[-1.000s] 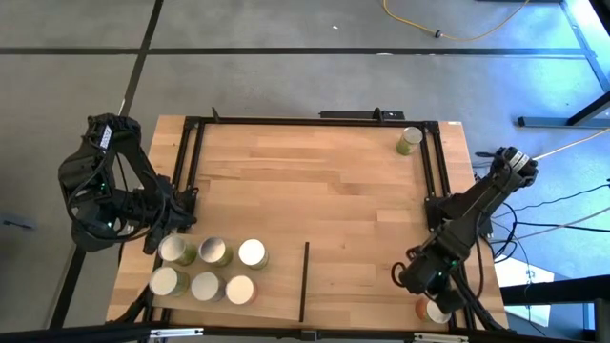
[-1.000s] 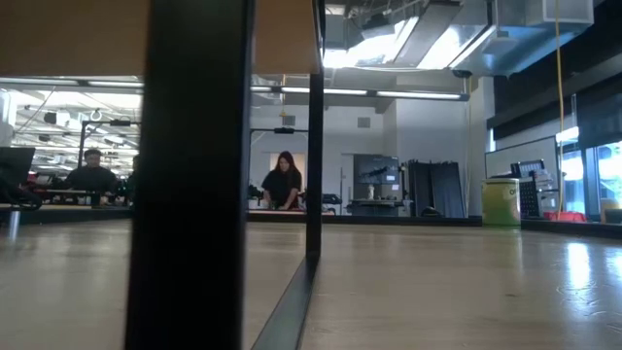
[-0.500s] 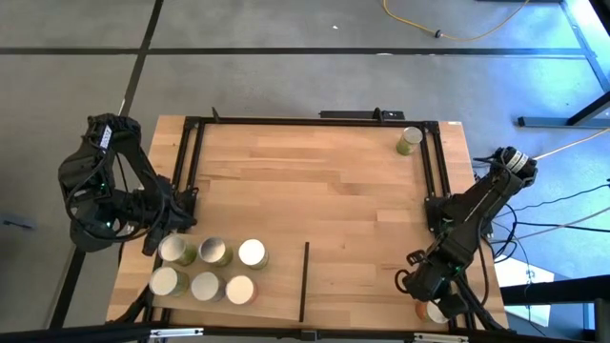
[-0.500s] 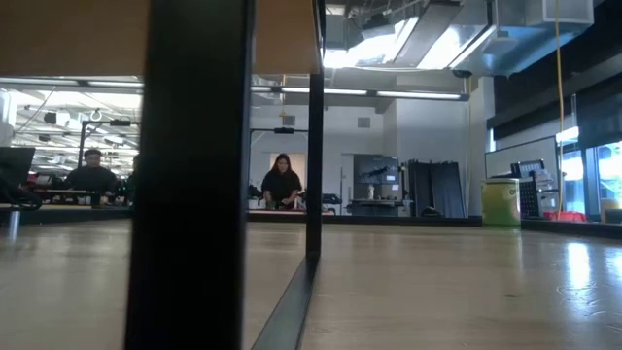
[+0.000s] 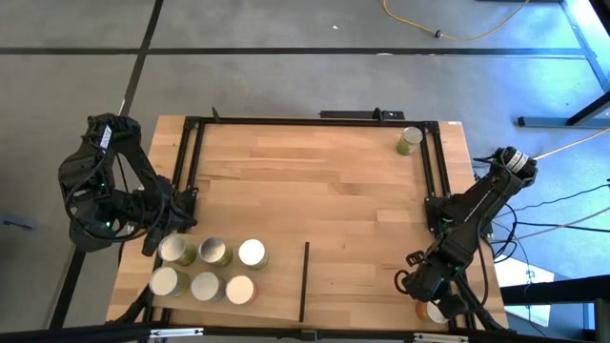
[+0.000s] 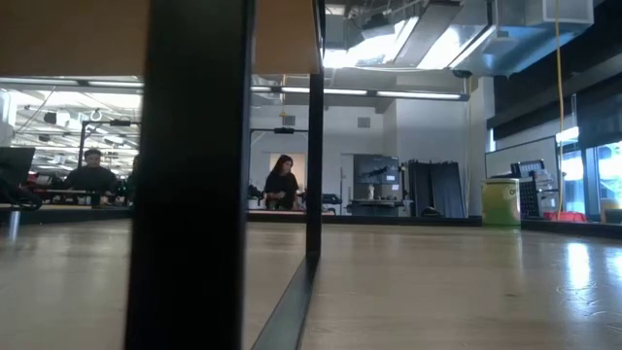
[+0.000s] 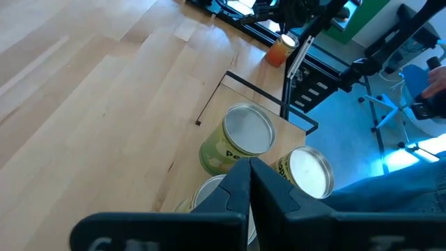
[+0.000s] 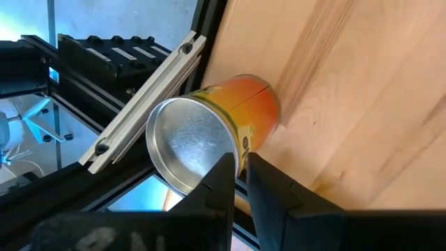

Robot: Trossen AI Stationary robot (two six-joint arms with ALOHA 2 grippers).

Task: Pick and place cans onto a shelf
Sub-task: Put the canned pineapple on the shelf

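Six cans [image 5: 208, 270] with pale tops stand upright in two rows on the pale shelf panel [image 5: 281, 291], left of its thin dark divider [image 5: 305, 281]. My left gripper [image 5: 152, 240] is shut and hovers over the far-left can [image 7: 240, 139]. One green can [image 5: 410, 140] stands at the table's far right corner. An orange can [image 5: 434, 310] stands at the near right corner beside the frame rail. My right gripper [image 5: 424, 293] is slightly open, its tips right over that can's near rim [image 8: 230, 150]. My left gripper touches nothing. My right gripper's fingertips [image 8: 224, 167] stand in front of the orange can's top rim in the right wrist view; whether they touch it, I cannot tell.
A black metal frame [image 5: 434, 191] runs round the tabletop; its rail [image 8: 139, 111] lies close beside the orange can. The bare middle of the table [image 5: 315, 191] lies between the arms. People sit in the room beyond [image 6: 282, 185].
My right gripper has gone a little toward the table's near edge, closer to the orange can, then kept still. The cans have not moved.
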